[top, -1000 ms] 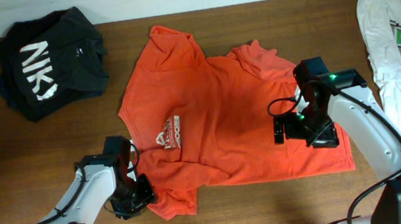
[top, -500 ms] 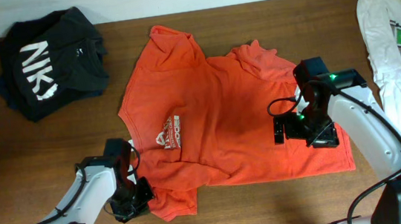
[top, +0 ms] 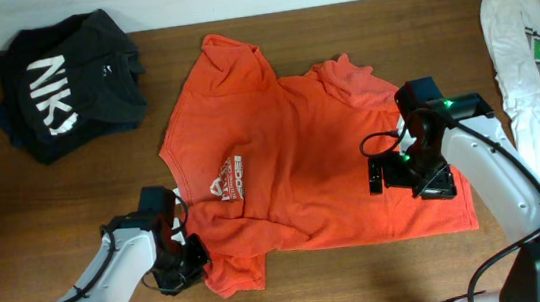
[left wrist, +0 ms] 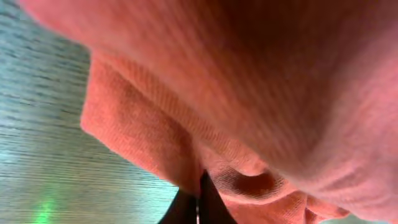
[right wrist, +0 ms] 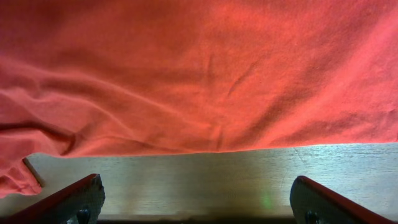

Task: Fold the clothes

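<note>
The orange-red T-shirt (top: pixel 301 158) lies spread on the wooden table, with white lettering (top: pixel 228 179) at its lower left. My left gripper (top: pixel 187 257) is at the shirt's lower-left corner. In the left wrist view its fingers (left wrist: pixel 199 200) are shut on a fold of the orange fabric (left wrist: pixel 249 93). My right gripper (top: pixel 405 172) hovers over the right part of the shirt. In the right wrist view it (right wrist: pixel 199 202) is wide open and empty, with bare wood between the fingers and the shirt's edge (right wrist: pixel 205 81) just beyond.
A black garment with white letters (top: pixel 67 84) lies bunched at the back left. A white garment with a green print (top: pixel 528 43) lies along the right edge. The table's front edge runs close below both arms.
My left gripper has shifted very slightly at the shirt's lower-left corner. The right arm has not moved.
</note>
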Motion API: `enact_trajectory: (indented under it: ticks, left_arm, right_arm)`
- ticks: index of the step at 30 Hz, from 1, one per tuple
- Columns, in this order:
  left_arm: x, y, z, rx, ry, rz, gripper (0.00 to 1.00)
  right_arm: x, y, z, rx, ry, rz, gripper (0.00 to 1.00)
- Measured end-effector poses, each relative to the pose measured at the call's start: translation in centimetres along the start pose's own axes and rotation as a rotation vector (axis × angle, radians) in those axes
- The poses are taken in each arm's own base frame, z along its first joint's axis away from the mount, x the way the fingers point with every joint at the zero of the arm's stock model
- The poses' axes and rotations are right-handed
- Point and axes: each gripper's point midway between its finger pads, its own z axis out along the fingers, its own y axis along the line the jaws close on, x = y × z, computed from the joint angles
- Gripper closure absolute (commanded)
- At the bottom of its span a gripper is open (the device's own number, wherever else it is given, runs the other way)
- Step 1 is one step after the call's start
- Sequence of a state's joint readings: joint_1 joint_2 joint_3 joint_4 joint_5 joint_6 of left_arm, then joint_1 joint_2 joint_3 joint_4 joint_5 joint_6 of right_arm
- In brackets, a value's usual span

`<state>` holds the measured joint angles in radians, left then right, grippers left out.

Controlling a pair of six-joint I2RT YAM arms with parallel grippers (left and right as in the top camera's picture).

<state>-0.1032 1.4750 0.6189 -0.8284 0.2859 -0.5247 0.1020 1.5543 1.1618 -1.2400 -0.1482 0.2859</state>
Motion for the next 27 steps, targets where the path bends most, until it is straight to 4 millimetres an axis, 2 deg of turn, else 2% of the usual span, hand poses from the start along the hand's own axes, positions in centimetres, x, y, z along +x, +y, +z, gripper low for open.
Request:
enact_trajectory:
  ticks: [3,5,6,8,13,14,17,19,22,23,24,25,27]
  left_arm:
    - [0.3,0.1,0.0,-0.002,0.012,-0.005,1.00]
    - [1.9,1.0,-0.1,-0.042,0.080,-0.028,0.99]
    - [3.0,1.5,-0.7,-0.074,0.132,-0.045,1.00]
    - [3.4,1.3,-2.0,-0.089,0.159,-0.046,1.00]
    - [3.1,-0.1,-9.5,-0.119,0.076,-0.017,1.00]
    - [3.5,0.1,-10.2,-0.121,0.064,-0.014,1.00]
    - [6.0,1.3,-11.2,-0.161,0.119,-0.030,0.99]
    - [7.0,1.7,-11.6,-0.172,0.139,-0.036,1.00]
    - [7.8,2.3,-12.0,-0.191,0.146,-0.034,0.89]
    - [7.9,2.6,-12.2,-0.202,0.146,-0.030,0.72]
    - [8.0,2.9,-12.2,-0.217,0.146,-0.030,0.13]
    - [8.0,2.9,-12.2,-0.221,0.145,-0.024,0.01]
    - [7.5,2.8,-12.1,-0.223,0.124,0.001,0.03]
  right_arm:
    - [0.0,0.0,0.0,0.000,0.000,0.001,0.01]
    - [0.0,0.0,0.0,0.000,0.000,0.001,0.01]
    - [0.0,0.0,0.0,0.000,0.001,0.001,0.01]
    - [0.0,0.0,0.0,0.000,0.001,0.000,0.01]
    - [0.0,0.0,0.0,0.000,0.001,-0.002,0.01]
    - [0.0,0.0,0.0,0.000,0.000,-0.002,0.01]
    - [0.0,0.0,0.0,-0.001,-0.001,-0.002,0.01]
    - [-0.1,0.0,0.0,-0.001,-0.002,-0.002,0.01]
    - [-0.1,0.0,0.0,-0.001,-0.002,-0.002,0.01]
    - [-0.1,0.0,0.0,-0.001,-0.002,-0.002,0.01]
    - [-0.1,0.0,0.0,-0.001,-0.002,-0.002,0.01]
    - [-0.1,0.0,0.0,-0.001,-0.002,-0.003,0.01]
    - [-0.1,0.0,0.0,-0.001,-0.002,-0.002,0.01]
